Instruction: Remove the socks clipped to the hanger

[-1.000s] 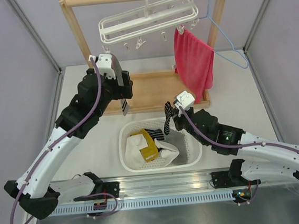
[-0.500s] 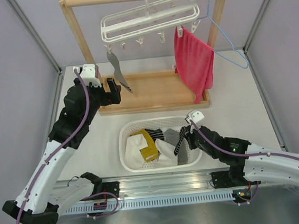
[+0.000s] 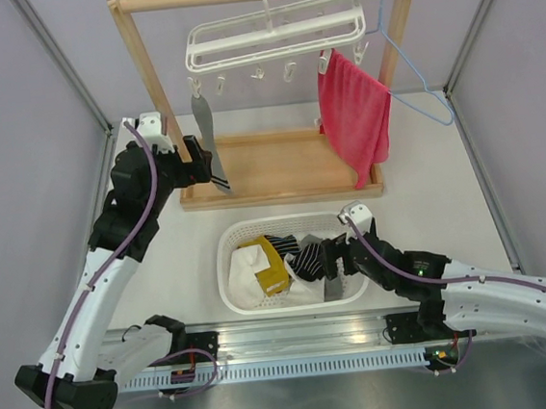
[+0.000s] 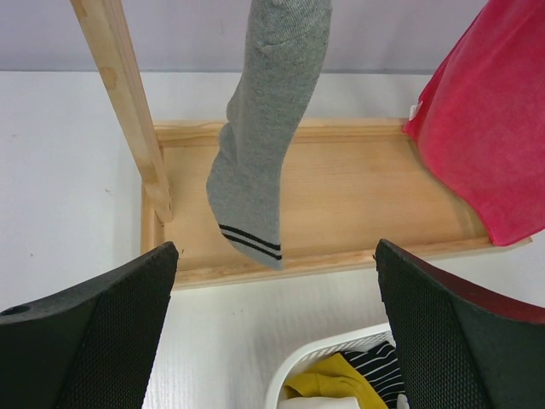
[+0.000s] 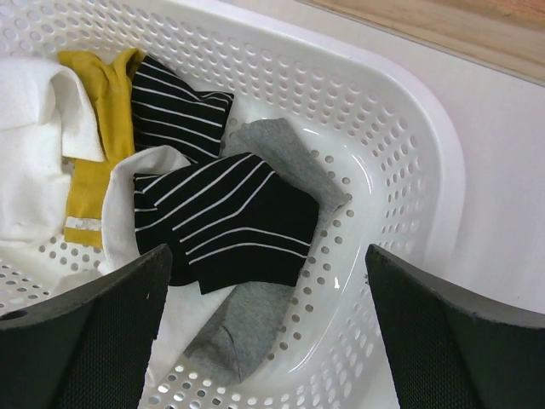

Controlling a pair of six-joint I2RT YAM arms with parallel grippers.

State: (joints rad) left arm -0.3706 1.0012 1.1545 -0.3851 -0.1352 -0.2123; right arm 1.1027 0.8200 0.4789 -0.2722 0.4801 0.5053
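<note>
One grey sock [image 3: 207, 138] hangs toe-up from the hanger [image 3: 276, 32], its dark-striped cuff lowest. It seems to be held by a clip at the frame's 8 o'clock corner, though the clip itself is too small to be sure. The hanger hooks over the rail of the wooden rack [image 3: 149, 76] at 12 o'clock in the top view. A red towel [image 3: 353, 115] hangs at the hanger's 4 o'clock and a blue wire hanger [image 3: 415, 70] at its 3 o'clock.

The left gripper [image 4: 274, 249] sits near the cuff at its 9 o'clock, jaws spread wide and holding nothing.

At 6 o'clock from the rack stands a white basket [image 5: 400, 153]. In it lie black-and-white striped socks [image 5: 230, 221], a mustard sock [image 5: 102, 162], a white sock [image 5: 34, 153] and a second grey sock [image 5: 281, 149]. The right gripper [image 5: 268, 256] hangs over the basket's 3 o'clock half, jaws fully apart and empty, above the striped fabric.
</note>
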